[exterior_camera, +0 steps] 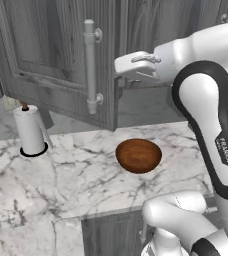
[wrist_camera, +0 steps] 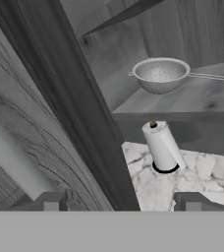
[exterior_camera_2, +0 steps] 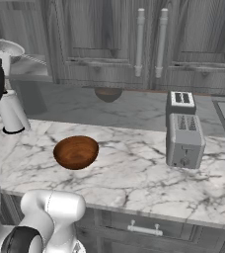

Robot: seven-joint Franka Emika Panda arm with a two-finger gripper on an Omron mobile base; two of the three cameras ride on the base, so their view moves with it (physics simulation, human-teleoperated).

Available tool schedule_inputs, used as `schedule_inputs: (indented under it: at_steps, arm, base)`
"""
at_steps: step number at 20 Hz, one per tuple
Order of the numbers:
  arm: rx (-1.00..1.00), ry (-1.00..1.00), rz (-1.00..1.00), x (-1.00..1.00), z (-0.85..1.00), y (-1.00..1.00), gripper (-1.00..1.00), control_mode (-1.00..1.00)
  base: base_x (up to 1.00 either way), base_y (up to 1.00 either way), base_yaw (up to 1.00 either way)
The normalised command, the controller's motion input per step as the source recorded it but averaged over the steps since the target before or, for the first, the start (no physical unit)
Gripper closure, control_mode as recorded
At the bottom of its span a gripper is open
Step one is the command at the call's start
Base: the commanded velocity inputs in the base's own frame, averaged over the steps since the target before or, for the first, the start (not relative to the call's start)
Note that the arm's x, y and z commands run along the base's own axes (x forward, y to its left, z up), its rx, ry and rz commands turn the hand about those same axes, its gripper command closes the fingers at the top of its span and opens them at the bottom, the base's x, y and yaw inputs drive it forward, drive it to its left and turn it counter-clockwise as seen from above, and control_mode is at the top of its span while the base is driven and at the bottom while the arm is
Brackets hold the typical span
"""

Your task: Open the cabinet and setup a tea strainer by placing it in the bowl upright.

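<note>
1. While the grey wood-grain cabinet door (exterior_camera: pixel 51 55) with its long vertical silver bar handle (exterior_camera: pixel 90 67) stands swung open, the white arm's two-finger gripper (wrist_camera: pixel 119 202) sits at the door's edge, fingers spread apart and holding nothing.
2. On the grey shelf (wrist_camera: pixel 202 98) inside rests the silver mesh tea strainer (wrist_camera: pixel 161 74), upright, its thin handle pointing away along the shelf.
3. Below, on the white marble counter (exterior_camera: pixel 76 175), the glossy reddish-brown wooden bowl (exterior_camera: pixel 138 155) sits empty.
4. A white paper-towel roll (exterior_camera: pixel 30 130) stands well apart from the bowl.
5. A silver toaster (exterior_camera_2: pixel 184 133) stands further along the counter.
</note>
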Motion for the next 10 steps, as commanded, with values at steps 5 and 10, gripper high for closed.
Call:
schedule_inputs:
  at_steps: [5, 10]
  arm:
    - [0.0, 0.0, 0.08, 0.0, -0.04, 0.7, -1.0, -1.0]
    - [0.0, 0.0, 0.09, 0.0, -0.06, 0.82, -1.0, -1.0]
  base:
    - [0.0, 0.0, 0.0]
    - [0.0, 0.0, 0.0]
